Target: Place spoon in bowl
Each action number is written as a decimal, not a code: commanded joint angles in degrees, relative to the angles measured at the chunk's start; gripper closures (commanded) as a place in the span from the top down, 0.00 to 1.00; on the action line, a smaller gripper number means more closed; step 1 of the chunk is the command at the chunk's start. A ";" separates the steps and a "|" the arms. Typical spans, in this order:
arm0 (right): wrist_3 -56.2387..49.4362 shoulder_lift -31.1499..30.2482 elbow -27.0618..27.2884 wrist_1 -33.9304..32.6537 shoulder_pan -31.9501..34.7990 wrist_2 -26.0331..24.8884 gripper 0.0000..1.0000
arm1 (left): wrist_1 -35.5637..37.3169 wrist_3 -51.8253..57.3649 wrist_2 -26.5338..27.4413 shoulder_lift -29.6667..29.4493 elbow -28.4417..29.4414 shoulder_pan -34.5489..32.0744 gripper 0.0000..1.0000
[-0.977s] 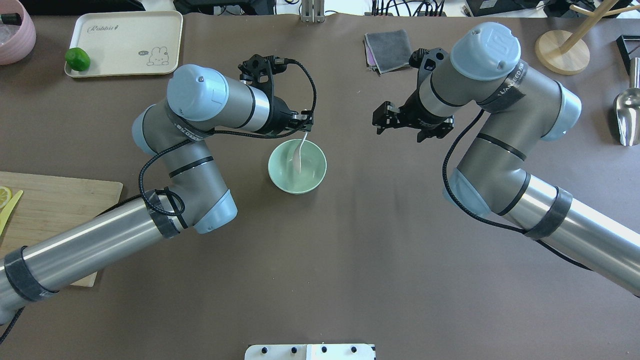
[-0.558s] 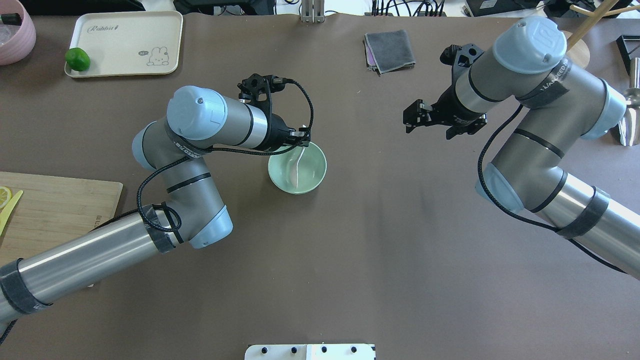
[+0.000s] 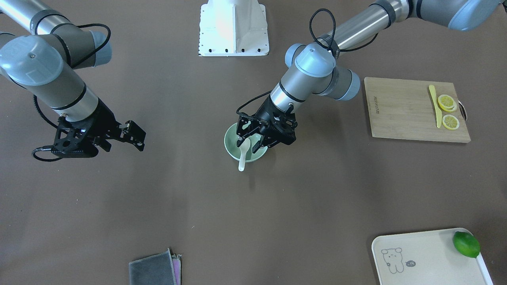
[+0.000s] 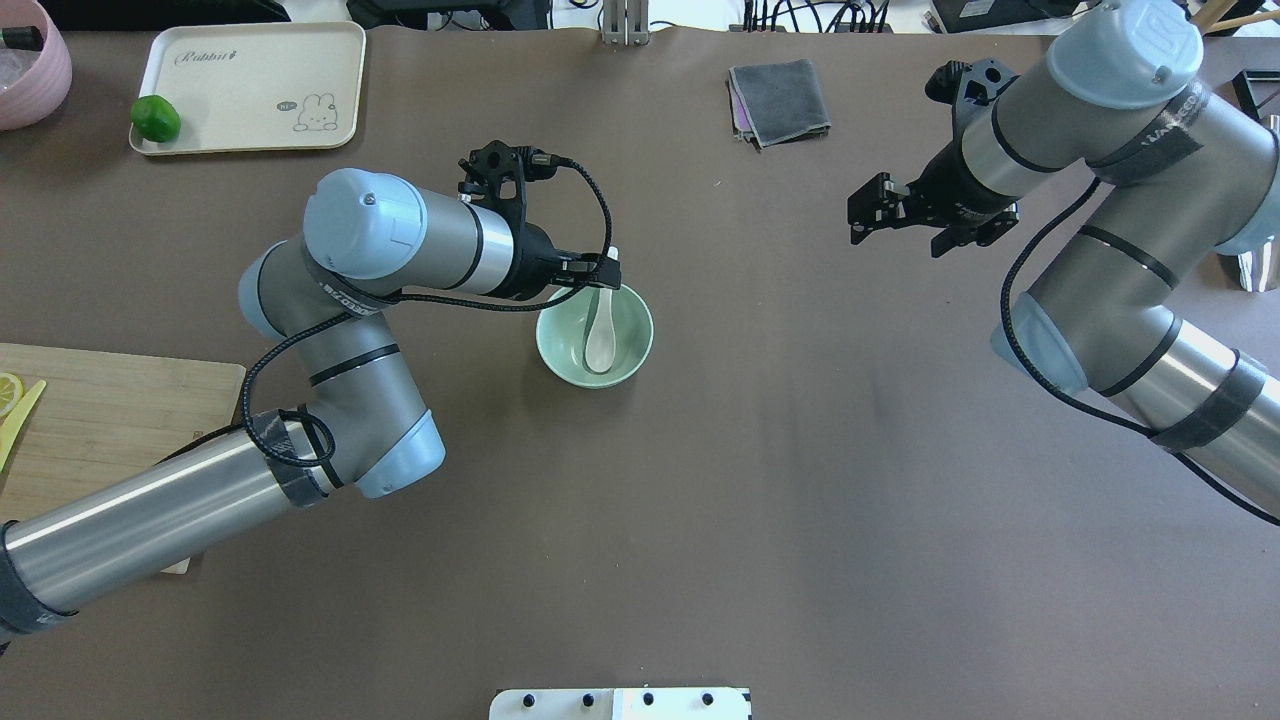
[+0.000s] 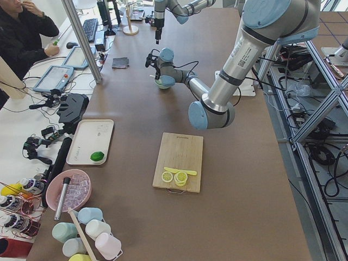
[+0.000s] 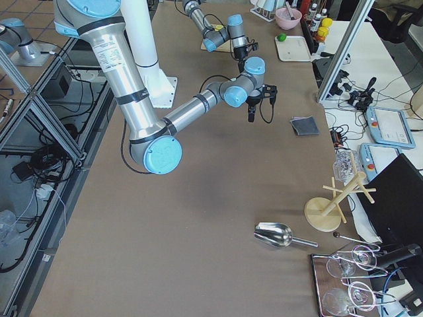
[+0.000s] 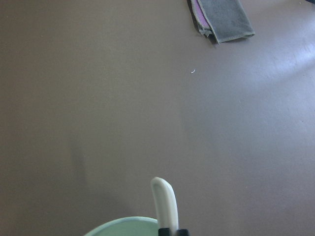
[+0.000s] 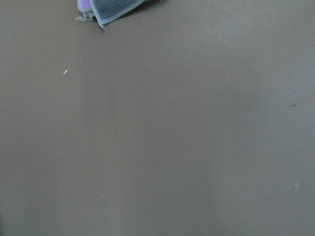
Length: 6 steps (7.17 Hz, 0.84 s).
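Overhead exterior shows the left pincer [image 4: 604,275] opening at the spoon's handle, scoop inside the bowl [image 4: 556,346].

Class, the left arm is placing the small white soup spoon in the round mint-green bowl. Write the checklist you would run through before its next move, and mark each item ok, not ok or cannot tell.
1. Scoop of the white soup spoon lies inside the pale mint-green bowl: ok.
2. Spoon looks settled, with its handle leaning on the bowl's far rim and the tip poking past it: ok.
3. Left gripper is free of the handle: cannot tell. Its fingertips sit right at the handle in the wrist view.
4. Right gripper is open, empty and well away from the bowl: ok.
5. Bowl stands upright on the brown table: ok.
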 commanded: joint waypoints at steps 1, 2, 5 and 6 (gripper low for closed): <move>-9.92 -4.59 -0.07 -0.19 7.14 6.76 1.00 | 0.58 5.61 -0.58 2.81 -4.05 -4.47 0.98; -15.36 -7.74 -0.07 -0.10 10.40 8.81 1.00 | 3.55 5.89 -5.89 2.90 -5.11 -8.68 0.98; -31.29 -16.71 -0.69 -0.19 19.81 14.00 1.00 | 4.45 21.24 -21.72 15.18 -10.92 -23.09 0.98; -32.10 -18.92 -0.69 -0.11 21.75 14.02 1.00 | 4.28 24.58 -25.42 18.08 -11.10 -27.57 0.98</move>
